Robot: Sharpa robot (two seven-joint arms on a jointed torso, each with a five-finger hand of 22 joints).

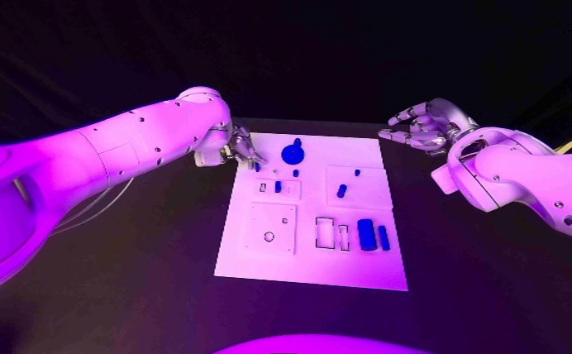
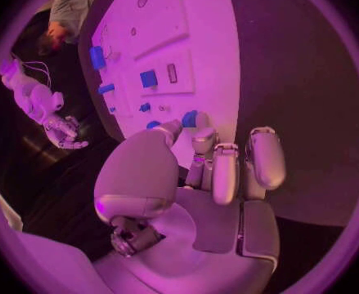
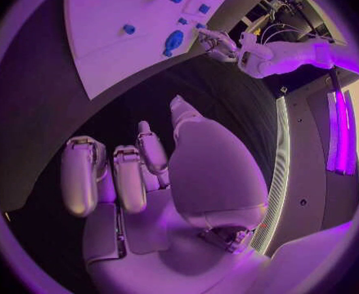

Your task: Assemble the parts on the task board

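Two white arms [image 1: 107,151] of smooth rounded shells are dotted with small dark screws. Each is ended by a silver hand [image 1: 420,126] built of jointed, padded finger segments.

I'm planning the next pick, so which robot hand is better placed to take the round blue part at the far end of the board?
Probably the left robot hand: its fingers are at the task board's far left corner, beside the round blue part. The right robot hand hovers open off the board's far right corner.
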